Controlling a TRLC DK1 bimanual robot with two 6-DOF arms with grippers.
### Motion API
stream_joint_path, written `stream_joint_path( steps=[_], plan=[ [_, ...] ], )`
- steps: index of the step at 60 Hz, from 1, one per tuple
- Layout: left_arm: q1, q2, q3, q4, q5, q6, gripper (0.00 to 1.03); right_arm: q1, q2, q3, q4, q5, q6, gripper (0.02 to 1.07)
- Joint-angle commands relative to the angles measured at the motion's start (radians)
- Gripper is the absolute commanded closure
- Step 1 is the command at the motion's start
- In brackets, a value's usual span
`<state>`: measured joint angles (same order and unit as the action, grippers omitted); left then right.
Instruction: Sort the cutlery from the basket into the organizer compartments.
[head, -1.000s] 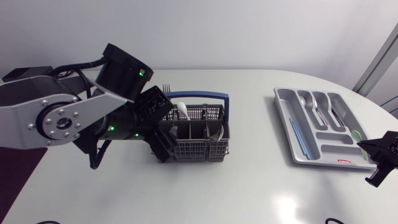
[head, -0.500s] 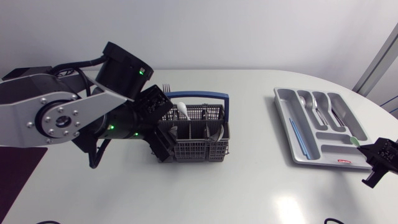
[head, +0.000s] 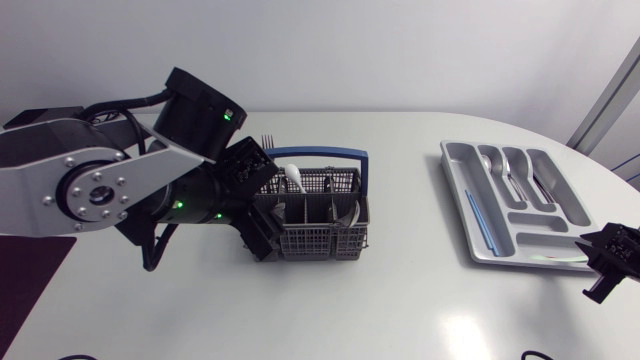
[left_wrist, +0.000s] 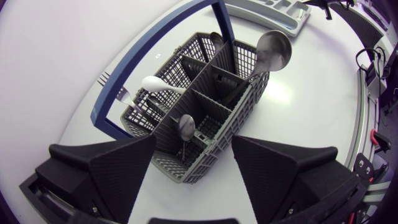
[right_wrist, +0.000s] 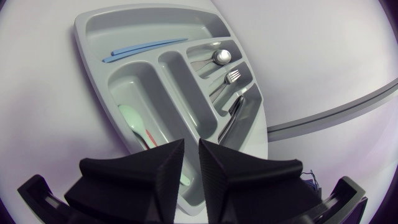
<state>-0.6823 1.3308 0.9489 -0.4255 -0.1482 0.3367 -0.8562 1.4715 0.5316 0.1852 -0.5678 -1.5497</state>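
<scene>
The left jaws stand wide open and grip nothing; the right jaws are drawn almost together, empty.

From above, the left arm (head: 100, 185) reaches to the handled end of the grey basket (head: 320, 215) mid-counter (head: 400, 290). The organizer (head: 515, 205) lies well apart, with the right jaws just off its near corner.

In the left wrist view, the basket's corner sits between the open jaws. It holds a white spoon (left_wrist: 158, 84), a small metal spoon (left_wrist: 185, 126) and a large spoon (left_wrist: 272, 51) leaning out.

In the right wrist view, the organizer's compartments show a blue piece (right_wrist: 146, 46), a spoon (right_wrist: 217, 57), a fork (right_wrist: 230, 78) and a pale green spoon (right_wrist: 134, 118).
</scene>
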Motion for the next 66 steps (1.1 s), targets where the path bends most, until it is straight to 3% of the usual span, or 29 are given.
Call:
stream_joint_path(
  steps=[1, 10, 21, 35, 52, 66],
  plan=[
    [-0.006, -0.005, 0.005, -0.010, -0.010, -0.019, 0.20, 0.008, -0.023, -0.035, 0.003, 0.006, -0.023, 0.77],
    [-0.002, -0.019, 0.002, -0.013, -0.011, -0.018, 0.20, 0.020, -0.137, -0.035, -0.096, -0.001, 0.017, 0.66],
    [0.007, -0.045, -0.007, -0.021, -0.011, -0.018, 0.20, 0.128, -0.367, -0.016, -0.334, 0.006, 0.146, 0.52],
    [0.029, -0.087, -0.033, -0.025, -0.011, -0.018, 0.19, 0.506, -0.542, 0.099, -0.636, 0.174, 0.510, 0.45],
    [0.098, -0.110, -0.087, -0.015, 0.004, -0.004, 0.19, 1.023, -0.488, 0.309, -0.787, 0.394, 0.968, 0.45],
    [0.155, -0.111, -0.102, -0.001, 0.061, 0.021, 0.19, 1.267, -0.372, 0.458, -0.833, 0.454, 1.185, 0.45]
  ],
)
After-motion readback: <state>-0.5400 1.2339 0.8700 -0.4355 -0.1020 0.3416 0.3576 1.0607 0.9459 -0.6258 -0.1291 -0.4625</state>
